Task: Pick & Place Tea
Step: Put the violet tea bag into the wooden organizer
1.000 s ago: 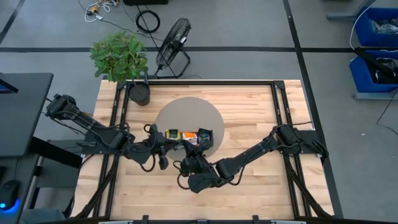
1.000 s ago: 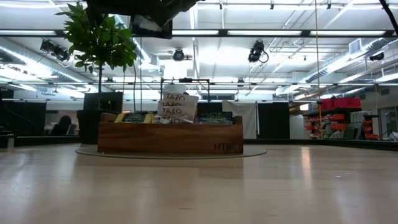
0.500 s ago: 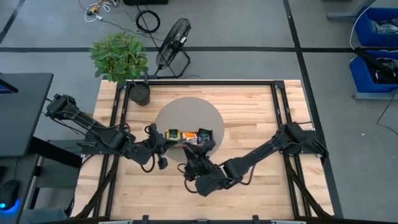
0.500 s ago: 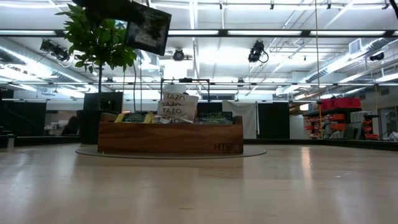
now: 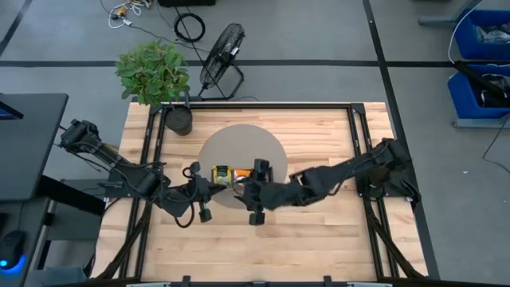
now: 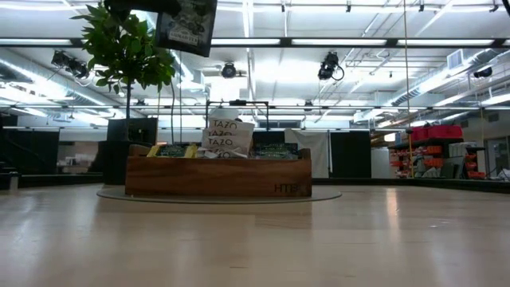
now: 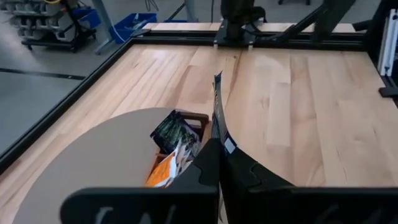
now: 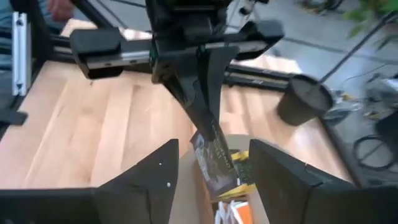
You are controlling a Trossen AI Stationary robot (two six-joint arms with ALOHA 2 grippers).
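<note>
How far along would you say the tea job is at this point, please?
Done: the wooden tray on the round mat already holds several sachets. In hand: the left gripper is shut on one dark sachet, held up above the tray's near end, while the right gripper stands open facing it. Left: that sachet is not yet set down.

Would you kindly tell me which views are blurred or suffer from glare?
Right wrist view: soft; plant pot blurred. Low view: ceiling lights glare, near table out of focus. Left wrist view: held tea sachet crisp. High view: evenly lit.
</note>
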